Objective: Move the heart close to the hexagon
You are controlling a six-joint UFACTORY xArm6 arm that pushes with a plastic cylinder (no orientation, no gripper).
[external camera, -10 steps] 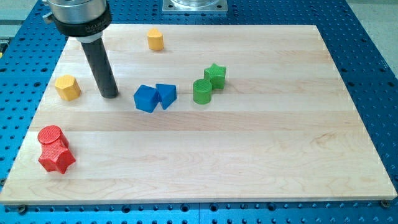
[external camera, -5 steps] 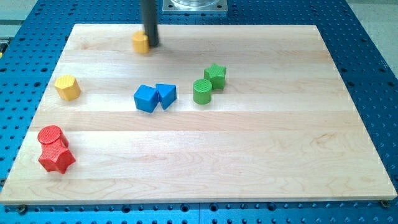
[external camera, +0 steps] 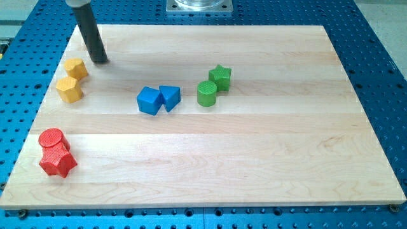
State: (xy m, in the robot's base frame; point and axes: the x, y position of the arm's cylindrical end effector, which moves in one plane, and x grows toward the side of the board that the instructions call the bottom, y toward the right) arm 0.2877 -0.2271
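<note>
The yellow heart (external camera: 75, 67) lies near the board's left edge, just above the yellow hexagon (external camera: 68, 90); the two are almost touching. My tip (external camera: 99, 60) rests on the board just up and to the right of the heart, a small gap from it. The dark rod rises from the tip toward the view's top left.
A blue cube (external camera: 149, 100) and a blue triangular block (external camera: 170, 97) sit together mid-board. A green cylinder (external camera: 206, 93) and a green star (external camera: 220, 77) sit to their right. A red cylinder (external camera: 53, 139) and a red star (external camera: 58, 161) sit at the bottom left.
The yellow heart has been pushed from the board's top edge down and left to just above the hexagon. My tip moved left along with it.
</note>
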